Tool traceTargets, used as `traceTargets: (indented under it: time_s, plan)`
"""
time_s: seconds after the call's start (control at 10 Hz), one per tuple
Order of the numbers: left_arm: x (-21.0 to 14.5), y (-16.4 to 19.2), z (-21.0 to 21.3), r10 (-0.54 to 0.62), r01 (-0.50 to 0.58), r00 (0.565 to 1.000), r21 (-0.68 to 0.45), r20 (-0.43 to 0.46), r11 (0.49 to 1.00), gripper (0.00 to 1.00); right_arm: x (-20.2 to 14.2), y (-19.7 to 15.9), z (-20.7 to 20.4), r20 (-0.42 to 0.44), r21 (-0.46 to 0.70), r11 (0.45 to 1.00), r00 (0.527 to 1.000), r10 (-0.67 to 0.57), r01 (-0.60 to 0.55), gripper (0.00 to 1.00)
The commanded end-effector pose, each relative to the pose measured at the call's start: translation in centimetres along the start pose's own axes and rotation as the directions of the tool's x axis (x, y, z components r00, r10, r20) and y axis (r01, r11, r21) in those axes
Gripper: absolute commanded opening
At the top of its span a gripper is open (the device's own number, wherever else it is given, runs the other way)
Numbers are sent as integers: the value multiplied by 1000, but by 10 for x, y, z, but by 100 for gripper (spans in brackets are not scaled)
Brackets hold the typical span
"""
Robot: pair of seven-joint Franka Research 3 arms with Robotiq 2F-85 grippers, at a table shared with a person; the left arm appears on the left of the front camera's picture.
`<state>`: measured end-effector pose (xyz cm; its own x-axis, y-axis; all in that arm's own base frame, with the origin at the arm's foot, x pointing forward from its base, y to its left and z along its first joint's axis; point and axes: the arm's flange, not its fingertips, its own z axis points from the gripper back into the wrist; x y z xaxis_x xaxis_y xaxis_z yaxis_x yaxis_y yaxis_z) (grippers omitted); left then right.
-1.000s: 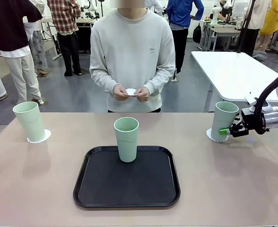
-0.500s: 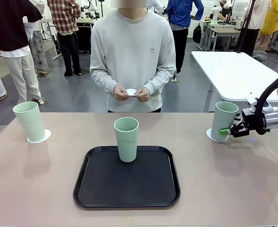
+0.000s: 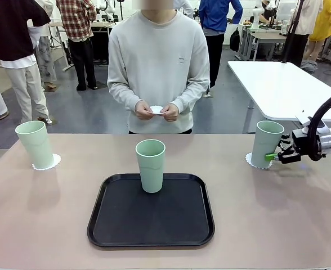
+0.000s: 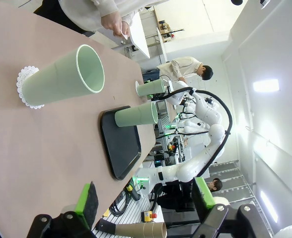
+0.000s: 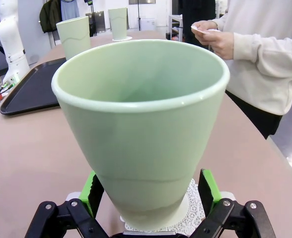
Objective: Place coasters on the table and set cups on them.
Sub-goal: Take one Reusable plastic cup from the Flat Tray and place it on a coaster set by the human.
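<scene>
Three cups stand upright on the scene, and two are already served: the left cup (image 3: 36,143) sits on its doily (image 3: 46,164) at the far left of the table (image 3: 41,225), and the right cup (image 3: 265,143) sits on another doily (image 3: 249,161) at the far right. The middle cup (image 3: 151,165) stands on the far part of the black tray (image 3: 120,225), with no coaster under it. The third doily (image 3: 156,109) is off the table, pinched between the person's hands (image 3: 168,111) at the far side.

The right gripper (image 3: 273,155) lies level at the right cup's right side, its green pads apart and flanking the cup's lower wall; the right wrist view suggests they are not clamped on it. The left gripper (image 4: 146,198) hangs with its fingers apart and nothing between them, looking across the table from the left.

The work left turns on the middle cup. Its long axis is vertical, so a level, side-on approach suits it. It lies well to the left of the right gripper, roughly midway across the table; which arm is nearer I cannot tell. It probably waits on the person laying the last doily down.
</scene>
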<state>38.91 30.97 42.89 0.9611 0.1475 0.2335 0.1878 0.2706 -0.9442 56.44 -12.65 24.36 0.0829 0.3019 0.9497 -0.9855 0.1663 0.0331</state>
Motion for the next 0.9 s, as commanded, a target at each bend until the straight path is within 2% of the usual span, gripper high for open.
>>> traceTargets:
  time_s: [0.0, 0.3, 0.4, 0.5, 0.7, 0.8]
  plan:
    - [1, -3, 1, 6, -6, 1000, -3, 16, 1000, 100, 2, -6, 11, 3, 10, 1000, 1000, -21, 21, 100]
    - [1, -3, 1, 6, -6, 1000, -3, 16, 1000, 100, 8, 1, 27, -21, -16, 999, 999, -31, 31, 100]
    - [1, -3, 1, 6, -6, 1000, -3, 16, 1000, 100, 17, 9, 34, -87, -45, 998, 995, -51, 47, 100]
    - [1, -3, 1, 6, -6, 1000, -3, 16, 1000, 100, 31, 22, 42, -217, -87, 993, 971, -99, 82, 100]
    - [1, -3, 1, 6, -6, 1000, -3, 16, 1000, 100, 71, 49, 59, -378, -171, 985, 922, -89, 26, 100]
    - [1, -3, 1, 6, -6, 1000, -3, 16, 1000, 100, 93, 61, 64, -460, -225, 974, 880, -117, 12, 100]
